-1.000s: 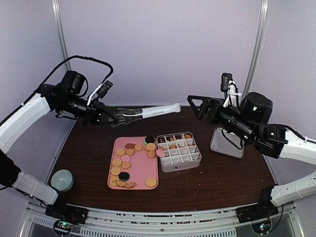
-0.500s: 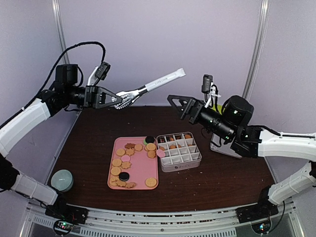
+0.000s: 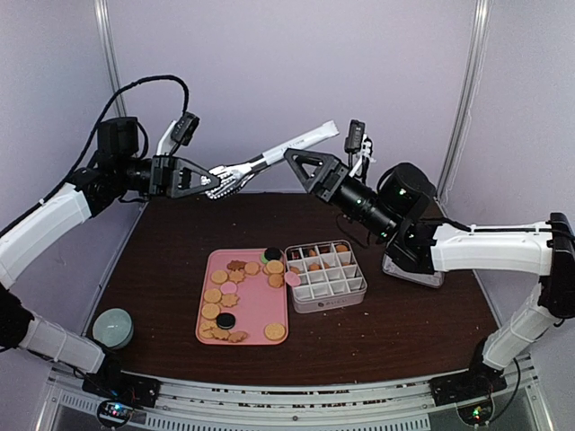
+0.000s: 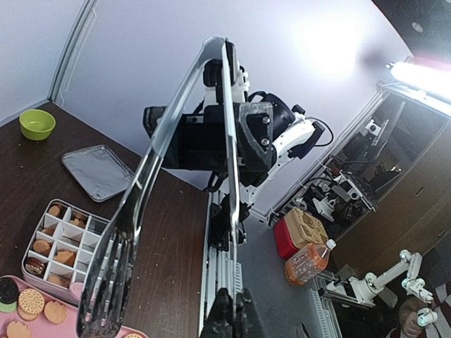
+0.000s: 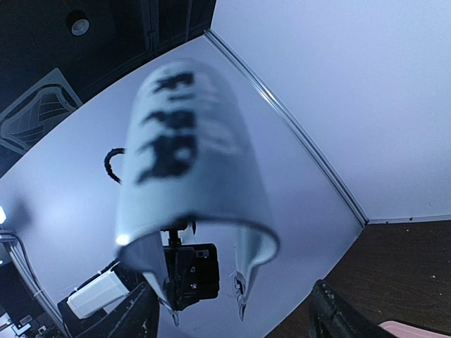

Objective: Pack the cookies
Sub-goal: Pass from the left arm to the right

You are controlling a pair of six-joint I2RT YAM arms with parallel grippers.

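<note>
The left tool (image 3: pixel 205 177) hangs high above the back left of the bench (image 3: pixel 404 323), pressed together on the slotted head of a pair of metal tongs (image 3: pixel 278 153). The tongs slant up and to the right, clear of the bench. The right tool (image 3: pixel 296 162) sits just under their handle end with its fingers (image 5: pixel 137 317) spread. In the right wrist view the handle lies between them, blurred and close to the lens, and contact cannot be judged.

The cookies (image 3: pixel 213 295) lie below: most are scattered on a pink tray (image 3: pixel 256 310) at the middle of the bench, and a few sit in the back compartments of a white divided box (image 3: pixel 332 301) touching the tray's right side. A shallow metal tray (image 3: pixel 413 267) lies to the right of the box.
</note>
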